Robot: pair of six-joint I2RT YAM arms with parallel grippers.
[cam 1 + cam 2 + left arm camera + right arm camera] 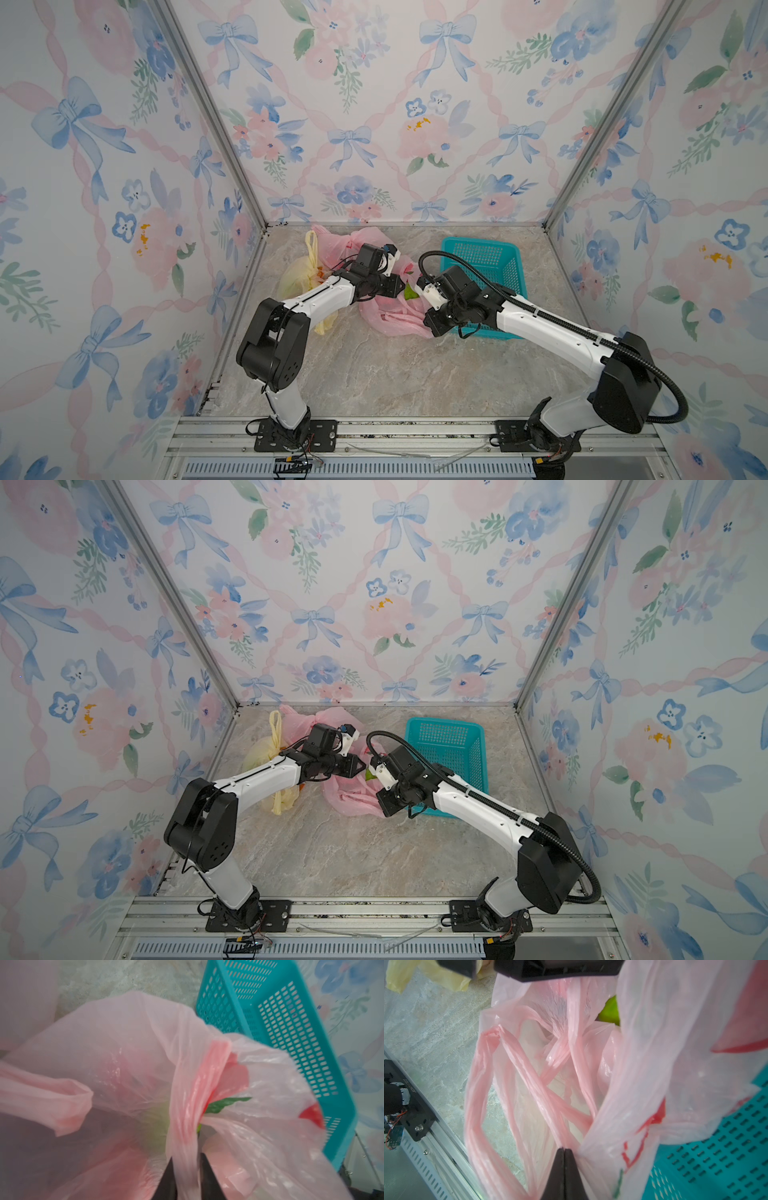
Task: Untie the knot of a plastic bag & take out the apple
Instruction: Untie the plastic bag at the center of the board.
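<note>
**Gently now: you are spreading the bag mouth, not tearing it**

You are holding the pink bag (pixel 390 320) with both grippers. Your left gripper (pixel 188 1169) is pinching a gathered strip of pink film, its jaws closed down with only that strip between them. Your right gripper (pixel 564 1153) is clamping shut on another fold, its jaws meeting tip to tip on the thin plastic. The handle loops (pixel 481 1088) are hanging loose just beyond the right jaws, so the knot is looking undone, though you cannot be sure from these views.

The green apple (pixel 610 1012) is showing through the gap between the two grips, ahead of the right jaws and close under the left wrist; in a top view it is sitting between the two grippers (pixel 410 293).

You are likely better off drawing the two grips apart slowly and evenly, keeping the film taut but not stretched white. Watch that the teal basket (pixel 494 266) beside the right gripper is not snagging the bag.
</note>
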